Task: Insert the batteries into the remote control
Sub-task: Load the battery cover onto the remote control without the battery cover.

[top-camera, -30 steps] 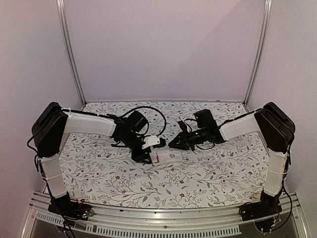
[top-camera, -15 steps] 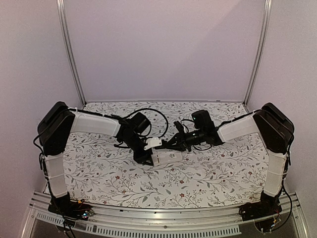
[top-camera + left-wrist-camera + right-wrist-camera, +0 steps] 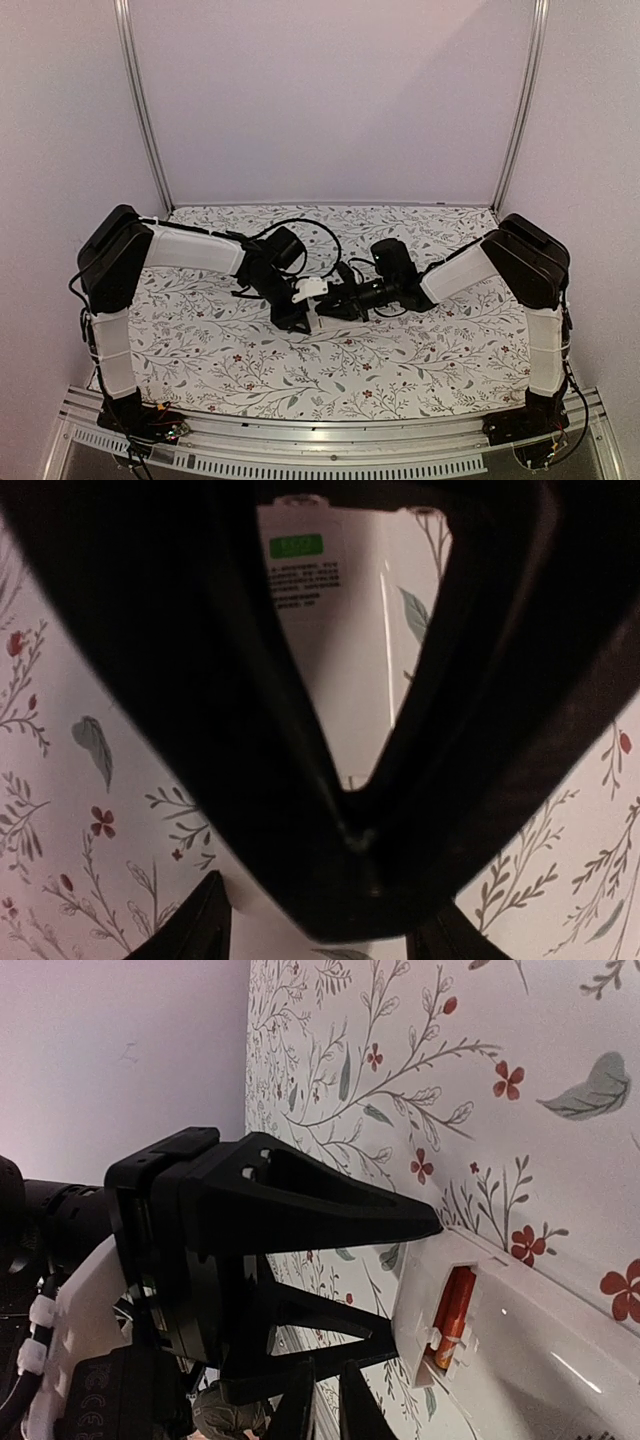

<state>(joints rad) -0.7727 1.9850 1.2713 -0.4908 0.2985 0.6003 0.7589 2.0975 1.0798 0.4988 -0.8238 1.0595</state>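
The white remote control [image 3: 520,1350] lies on the floral table with its battery recess facing up, and one orange battery [image 3: 455,1318] sits in the recess. A second battery is not visible. My left gripper [image 3: 415,1280] is shut on the remote's end; it also shows in the top view [image 3: 300,312]. My right gripper [image 3: 325,1412] is shut and hangs just above the remote, close to the left fingers [image 3: 330,1205]. In the top view the right gripper [image 3: 335,300] hides most of the remote [image 3: 314,320]. In the left wrist view, a black gripper body blocks all but the remote's label [image 3: 297,546].
The floral table cover [image 3: 200,350] reaches grey walls at the back and sides. A metal rail [image 3: 320,440] runs along the near edge between the arm bases. Black cables loop above the left wrist [image 3: 310,230].
My right arm has moved left and lowered over the remote, now covering it in the top view. My left gripper has kept its hold on the remote's end.
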